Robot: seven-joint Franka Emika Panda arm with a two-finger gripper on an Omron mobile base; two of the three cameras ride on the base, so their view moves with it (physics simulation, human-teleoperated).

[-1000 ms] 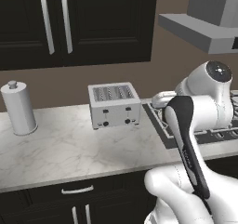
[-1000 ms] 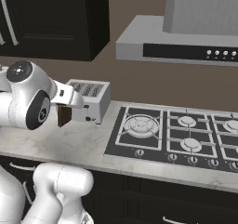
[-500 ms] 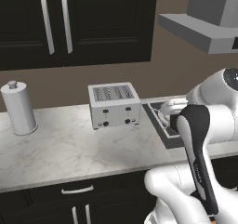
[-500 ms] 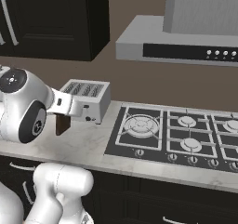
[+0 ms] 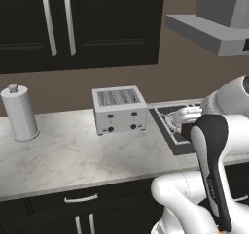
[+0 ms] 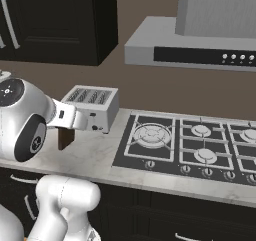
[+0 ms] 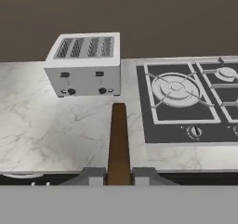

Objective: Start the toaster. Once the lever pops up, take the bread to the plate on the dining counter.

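Observation:
The silver-grey toaster [image 5: 120, 110] [image 6: 95, 107] [image 7: 86, 65] stands at the back of the marbled worktop, its slots looking empty from above. My gripper [image 7: 119, 175] [image 6: 65, 130] is shut on the bread [image 7: 119, 141] [image 6: 65, 138], a thin dark brown slice seen edge-on. It holds the slice above the worktop, in front of the toaster and apart from it. In the left base view the gripper [image 5: 186, 129] is mostly hidden behind my own arm. The plate and the dining counter are out of view.
A tall white canister [image 5: 19, 112] stands on the worktop [image 5: 63, 155] left of the toaster. A gas hob [image 6: 195, 142] [image 7: 186, 97] lies to the toaster's right under a range hood [image 6: 190, 47]. Dark cabinets [image 5: 58, 24] hang above.
My arm has drawn back from the toaster toward my body, carrying the bread with it. The toaster and canister have not moved.

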